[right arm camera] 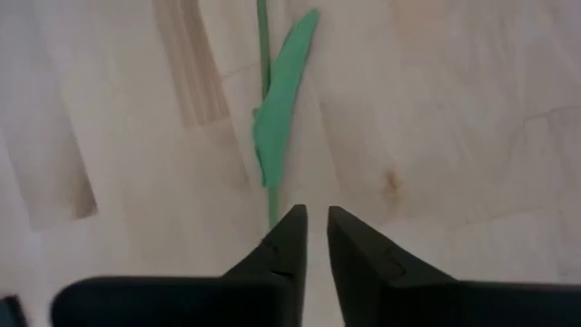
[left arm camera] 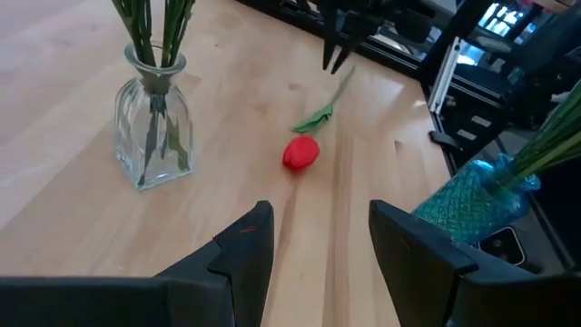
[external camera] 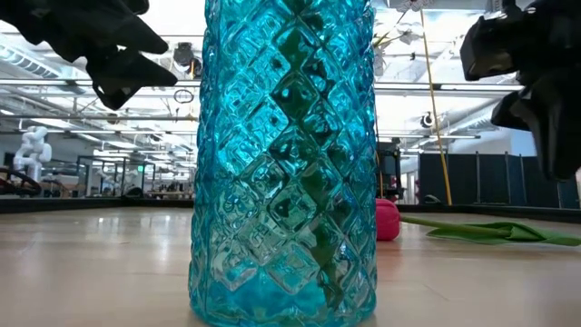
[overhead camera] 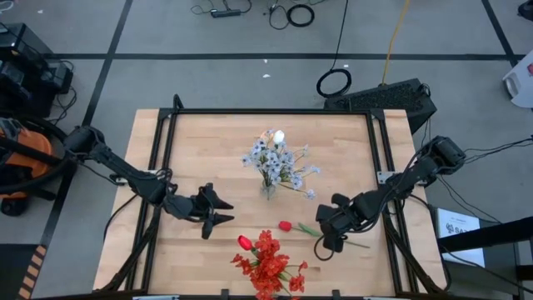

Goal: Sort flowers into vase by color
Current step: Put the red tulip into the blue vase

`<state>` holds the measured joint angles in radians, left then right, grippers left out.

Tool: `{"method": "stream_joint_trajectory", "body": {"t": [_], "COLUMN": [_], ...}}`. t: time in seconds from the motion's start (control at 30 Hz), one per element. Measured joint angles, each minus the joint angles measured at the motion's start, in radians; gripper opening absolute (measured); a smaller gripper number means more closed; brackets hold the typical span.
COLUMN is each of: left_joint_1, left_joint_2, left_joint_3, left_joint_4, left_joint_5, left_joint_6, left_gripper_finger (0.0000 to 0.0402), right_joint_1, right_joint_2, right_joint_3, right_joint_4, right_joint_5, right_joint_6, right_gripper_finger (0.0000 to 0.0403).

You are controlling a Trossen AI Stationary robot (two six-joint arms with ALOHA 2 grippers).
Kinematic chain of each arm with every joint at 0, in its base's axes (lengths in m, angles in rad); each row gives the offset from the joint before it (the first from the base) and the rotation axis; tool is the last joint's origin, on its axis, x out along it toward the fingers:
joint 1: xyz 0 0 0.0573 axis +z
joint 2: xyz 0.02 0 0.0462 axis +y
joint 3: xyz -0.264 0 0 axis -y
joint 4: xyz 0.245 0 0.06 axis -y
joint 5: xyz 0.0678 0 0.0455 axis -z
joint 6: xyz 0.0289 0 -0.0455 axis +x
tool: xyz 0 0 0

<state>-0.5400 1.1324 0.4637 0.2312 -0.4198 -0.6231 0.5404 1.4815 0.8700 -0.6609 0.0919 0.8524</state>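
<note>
A red tulip bud (overhead camera: 285,226) (left arm camera: 300,153) lies on its side on the table, its green stem (right arm camera: 269,182) and leaf (right arm camera: 281,100) running toward the table's right. My right gripper (overhead camera: 320,235) (right arm camera: 316,214) hovers above the stem's middle, fingers almost shut with a narrow slit, the stem off to one side of them. My left gripper (overhead camera: 223,212) (left arm camera: 318,213) is open, left of the bud and pointing at it. Pale bluish-white sprays stand in a clear glass vase (overhead camera: 268,190) (left arm camera: 152,136). Red blooms stand in a blue textured vase (external camera: 286,163) (left arm camera: 472,204).
The blue vase with red flowers (overhead camera: 266,262) stands at the table's near edge, close to the bud. The clear vase stands at mid-table, just beyond both grippers. A black frame rail (overhead camera: 275,112) borders the table. Bare wood lies left and right of the vases.
</note>
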Motion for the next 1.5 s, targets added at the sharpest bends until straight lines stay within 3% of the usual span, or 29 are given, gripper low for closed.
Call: {"method": "stream_joint_trajectory", "body": {"t": [0.23, 0.4, 0.63, 0.83, 0.97, 1.1, 1.3, 1.5], "left_joint_1": [0.000, 0.000, 0.000, 0.002, 0.002, 0.002, 0.002, 0.002], "left_joint_2": [0.000, 0.000, 0.000, 0.000, 0.000, 0.000, 0.000, 0.000], "left_joint_3": [0.000, 0.000, 0.000, 0.000, -0.001, -0.001, -0.001, -0.001], "left_joint_4": [-0.001, -0.001, 0.001, 0.015, 0.018, 0.025, 0.024, 0.036], "left_joint_5": [-0.015, -0.016, -0.016, -0.017, -0.031, -0.035, -0.034, -0.035], "left_joint_6": [0.000, 0.000, -0.001, 0.000, 0.000, -0.002, -0.075, -0.079], "left_gripper_finger": [0.0187, 0.0187, 0.0187, 0.0187, 0.0187, 0.0187, 0.0187, 0.0187], "right_joint_1": [0.000, 0.000, 0.005, 0.006, 0.005, 0.021, 0.033, 0.043], "right_joint_2": [0.001, 0.012, 0.081, 0.172, 0.252, 0.301, 0.280, 0.182], "right_joint_3": [0.000, 0.000, 0.002, 0.002, 0.005, 0.012, 0.007, -0.007], "right_joint_4": [0.000, 0.021, 0.219, 0.237, 0.244, 0.239, 0.235, 0.162], "right_joint_5": [0.109, 0.117, 0.082, 0.082, 0.020, 0.007, -0.002, 0.001], "right_joint_6": [-0.001, -0.017, -0.100, -0.106, -0.114, -0.118, -0.131, 0.035], "right_gripper_finger": [0.0102, 0.0125, 0.0132, 0.0132, 0.0132, 0.0107, 0.0013, 0.0004]}}
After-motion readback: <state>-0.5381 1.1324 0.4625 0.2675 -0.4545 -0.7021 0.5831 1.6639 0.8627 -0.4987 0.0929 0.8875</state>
